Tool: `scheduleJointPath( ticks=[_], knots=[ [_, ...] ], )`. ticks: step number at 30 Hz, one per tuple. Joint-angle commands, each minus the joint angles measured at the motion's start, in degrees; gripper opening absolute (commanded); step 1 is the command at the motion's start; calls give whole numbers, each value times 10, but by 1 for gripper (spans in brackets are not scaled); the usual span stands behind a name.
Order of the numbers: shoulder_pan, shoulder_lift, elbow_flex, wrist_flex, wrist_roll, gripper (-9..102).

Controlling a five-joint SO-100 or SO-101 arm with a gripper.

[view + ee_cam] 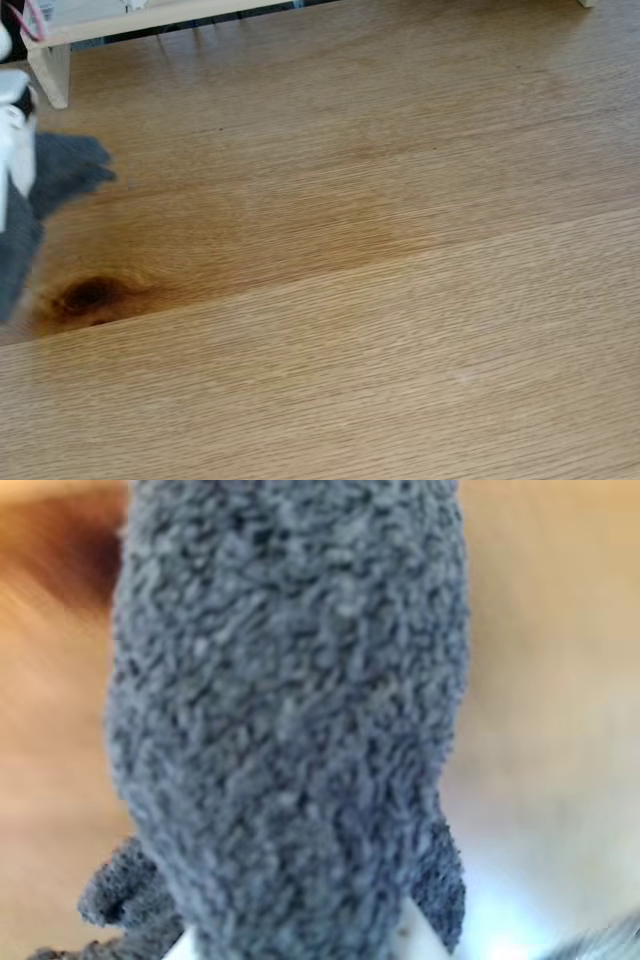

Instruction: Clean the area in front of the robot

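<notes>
Fixed view, tabletop: the area (380, 300) is a broad light-oak wooden surface with fine grain, taking up nearly the whole picture.
Fixed view, knot: a dark brown knot (90, 296) sits on the left side, toward the near half of the wood.
Fixed view, robot: white plastic parts of the robot (14, 130) show at the far left edge, cut off by the frame.
Fixed view, cloth: a grey fuzzy cloth (60, 175) hangs by the white parts at the left edge, just far of the knot, its lower part trailing down the left border.
Fixed view, far edge: a pale wooden frame (55, 60) with a leg stands on the table at the far left.
Wrist view, cloth: the grey fuzzy cloth (290, 720) covers the middle of the picture, held at the gripper, with white parts of the fingers showing on both sides at the bottom edge.
Wrist view, jaws: I cannot tell how far they are spread beneath the cloth.
Wrist view, tabletop: blurred oak (550, 680) lies on both sides.
</notes>
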Motion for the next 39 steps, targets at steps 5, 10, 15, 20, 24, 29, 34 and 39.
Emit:
scheduleJointPath(
  ticks=[5, 10, 15, 20, 24, 29, 34, 39],
  knots=[
    [205, 252, 296, -148, -89, 0],
    [248, 264, 414, -265, -116, 0],
    [243, 265, 444, -300, -78, 28],
    [236, 279, 444, -307, -54, 40],
    [212, 330, 444, -288, -33, 38],
    [98, 454, 444, -207, 33, 12],
    [-98, 606, 444, -121, 160, 0],
    [-253, 776, 454, -50, 250, 0]
  ],
)
